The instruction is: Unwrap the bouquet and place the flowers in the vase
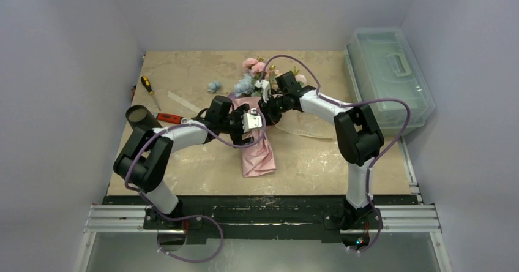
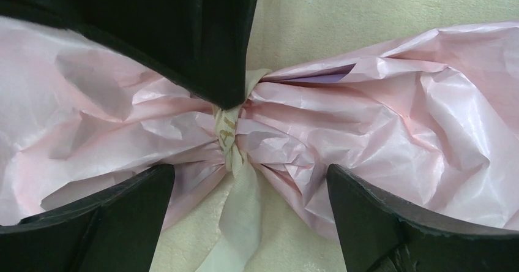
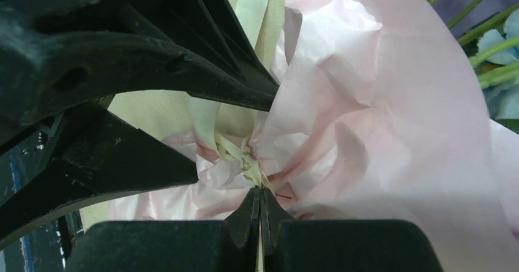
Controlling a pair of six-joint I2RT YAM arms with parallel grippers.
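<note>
The bouquet (image 1: 257, 154) lies mid-table, its pink paper toward me and the flowers (image 1: 253, 71) at the far end. The left wrist view shows the paper (image 2: 392, 119) pinched at its waist by a cream ribbon (image 2: 227, 135). My left gripper (image 2: 249, 171) is open and straddles that waist, its fingers (image 2: 104, 217) on either side. My right gripper (image 3: 260, 193) is shut on the ribbon (image 3: 243, 159) just below the knot, a cream strip between its tips. Green stems (image 3: 489, 46) show at the top right. The dark vase (image 1: 139, 116) stands at the left, by the left arm.
A clear lidded box (image 1: 392, 79) sits along the right edge. A yellow-handled screwdriver (image 1: 149, 88) and a red-handled tool (image 1: 168, 118) lie near the vase. One loose pale-blue flower (image 1: 214, 87) and a white strip (image 1: 183, 100) rest left of the bouquet.
</note>
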